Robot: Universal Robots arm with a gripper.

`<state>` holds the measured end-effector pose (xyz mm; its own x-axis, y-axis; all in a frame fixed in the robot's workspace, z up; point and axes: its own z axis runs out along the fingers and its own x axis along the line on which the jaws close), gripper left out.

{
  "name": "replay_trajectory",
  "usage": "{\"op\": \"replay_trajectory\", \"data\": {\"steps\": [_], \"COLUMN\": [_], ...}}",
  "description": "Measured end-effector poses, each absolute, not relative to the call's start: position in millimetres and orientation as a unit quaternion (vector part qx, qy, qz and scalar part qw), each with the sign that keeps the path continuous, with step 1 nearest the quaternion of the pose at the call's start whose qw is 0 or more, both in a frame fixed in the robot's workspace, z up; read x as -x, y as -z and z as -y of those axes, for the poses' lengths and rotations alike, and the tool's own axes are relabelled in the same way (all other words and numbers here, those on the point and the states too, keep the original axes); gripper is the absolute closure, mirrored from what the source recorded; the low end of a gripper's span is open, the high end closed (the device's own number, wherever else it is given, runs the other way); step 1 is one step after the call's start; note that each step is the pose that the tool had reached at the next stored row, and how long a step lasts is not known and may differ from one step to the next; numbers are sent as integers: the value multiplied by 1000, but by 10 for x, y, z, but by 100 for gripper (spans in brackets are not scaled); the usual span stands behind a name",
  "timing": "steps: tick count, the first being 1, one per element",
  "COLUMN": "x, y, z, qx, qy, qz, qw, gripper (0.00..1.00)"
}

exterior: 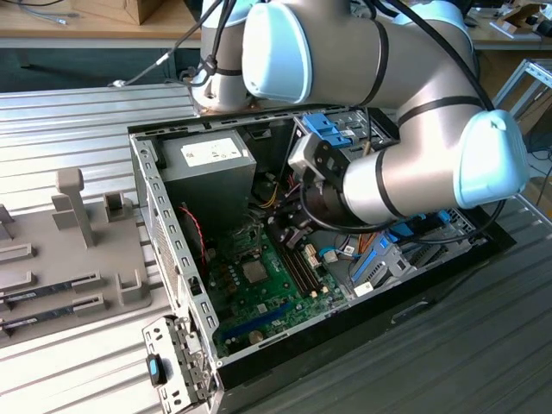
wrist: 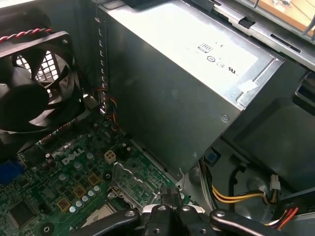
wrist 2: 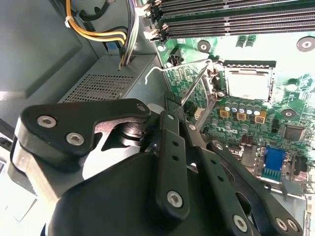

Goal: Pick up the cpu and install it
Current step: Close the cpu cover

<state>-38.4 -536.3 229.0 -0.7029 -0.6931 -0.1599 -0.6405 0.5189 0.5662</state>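
1. Open black desktop computer case [exterior: 172,216] lies on a ribbed metal table [exterior: 69,121]. The grey-and-pale-blue robot arm [exterior: 405,172] reaches down into it from the exterior view's right.

2. The cpu [wrist 2: 248,83] is a small flat square chip with a dull silver-grey metal top, pale under glare in the second wrist view. It sits flat inside the black-edged socket on the green motherboard [wrist 2: 231,128]. In the exterior view it shows as a small grey square [exterior: 255,272] near the middle of the board.

3. Hinged metal socket frame [wrist 2: 184,86] stands tilted up beside the cpu, not folded over it. A thin wire lever [wrist 2: 194,86] crosses in front of the frame.

4. Black linked-finger gripper [wrist 2: 184,120] is above the board, just beside the raised frame. Fingers [wrist 2: 170,147] look drawn close at the tips (nothing seen between them); they are fully together.

5. In the first wrist view the gripper [wrist: 167,206] hangs over the board near the large grey metal power-supply box [wrist: 187,73]. A black case fan [wrist: 29,88] with a red-and-black twisted lead is mounted beside the box.

6. Long black memory slots [wrist 2: 231,19] run along the board edge past the socket. Yellow and black cables [wrist 2: 98,32] lie near the power supply.

7. Grey fixture tray [exterior: 69,259] with upright posts rests on the table, close beside the case, at the exterior view's left.
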Motion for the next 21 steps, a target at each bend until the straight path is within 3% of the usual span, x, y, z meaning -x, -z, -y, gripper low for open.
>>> {"op": "replay_trajectory", "data": {"steps": [21], "x": [380], "y": [-2305], "z": [5515], "qx": [-383], "qy": [314], "qz": [868], "qw": [40], "gripper": [89]}}
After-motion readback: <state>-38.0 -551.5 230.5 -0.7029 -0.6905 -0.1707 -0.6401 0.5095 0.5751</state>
